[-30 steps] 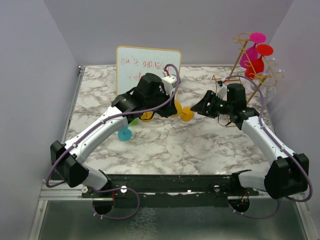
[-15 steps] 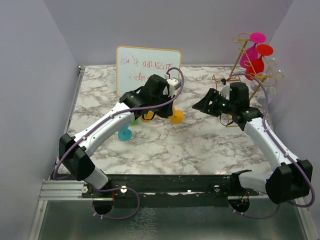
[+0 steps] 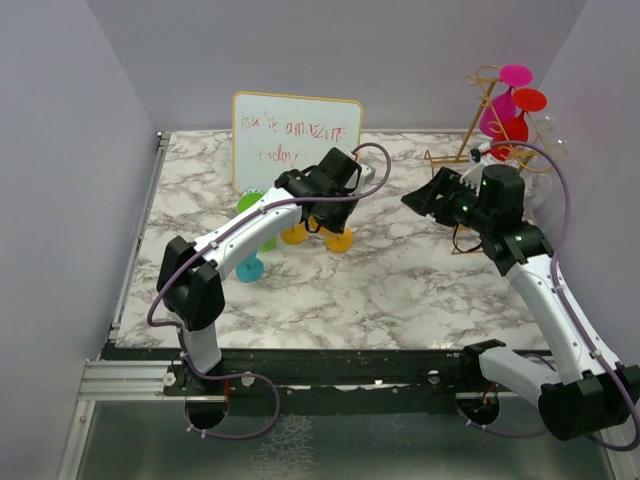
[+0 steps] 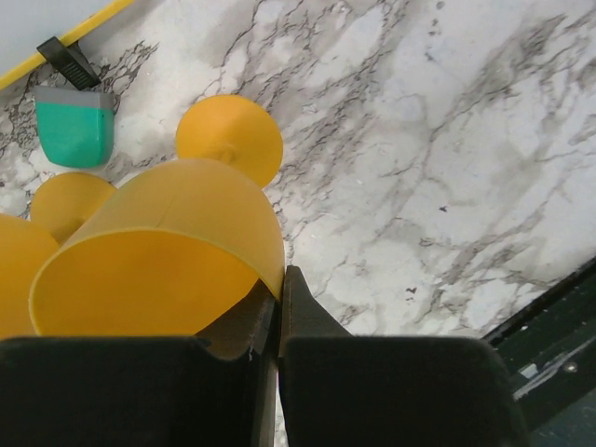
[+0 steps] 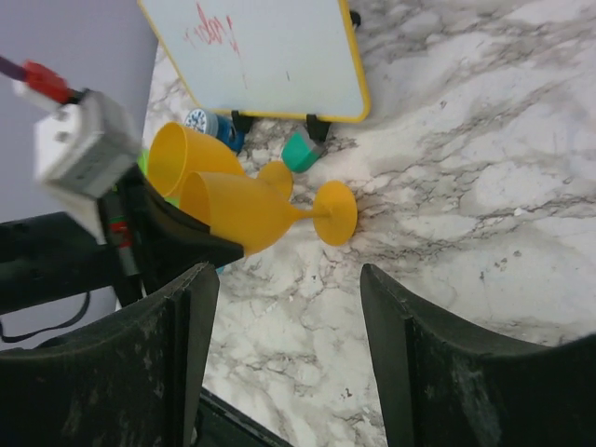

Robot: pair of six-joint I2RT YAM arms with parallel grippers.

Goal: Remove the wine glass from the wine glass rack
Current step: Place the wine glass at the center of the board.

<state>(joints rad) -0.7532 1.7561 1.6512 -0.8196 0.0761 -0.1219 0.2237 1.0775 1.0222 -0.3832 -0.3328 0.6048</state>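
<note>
Left gripper (image 4: 279, 289) pinches the orange glass (image 4: 168, 233) by its rim, likely to set it down; right gripper (image 5: 284, 279) gapes empty, free for the rack (image 3: 476, 122)

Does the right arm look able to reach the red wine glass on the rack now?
Probably yes: the right hand is open and empty; the red wine glass hangs on the rack behind it, though the hand faces away.
</note>
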